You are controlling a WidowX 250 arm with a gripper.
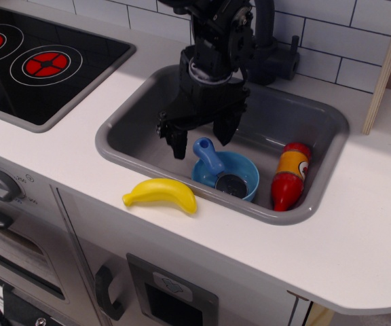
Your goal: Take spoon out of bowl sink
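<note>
We saw the black gripper (200, 136) hanging inside the grey sink (124, 151), its two fingers spread apart and holding nothing. One fingertip (178, 144) sat to the left of the spoon's handle and the other above and to the right of it, so the handle's top end lay roughly between them in this view; we could not tell from the single angle whether either finger touched the handle, though a small gap seemed to show on the left side. The spoon (210, 157) rested in the light blue bowl (247, 180), its thick blue handle leaning up and to the left over the bowl's rim and its round grey scoop down in the bowl's floor. The bowl stood on the sink bottom against the front wall of the basin. Just to the right of the bowl, a red and yellow bottle (290, 174) lay tilted against the sink's right front corner. On the white counter (358, 231) in front of the sink, a yellow banana (160, 193) lay close to the rim, left of the bowl. The black stovetop (43, 64) with red burners sat at the far left, and the dark faucet (271, 47) rose behind the arm against the white tiled wall (338, 34).
</note>
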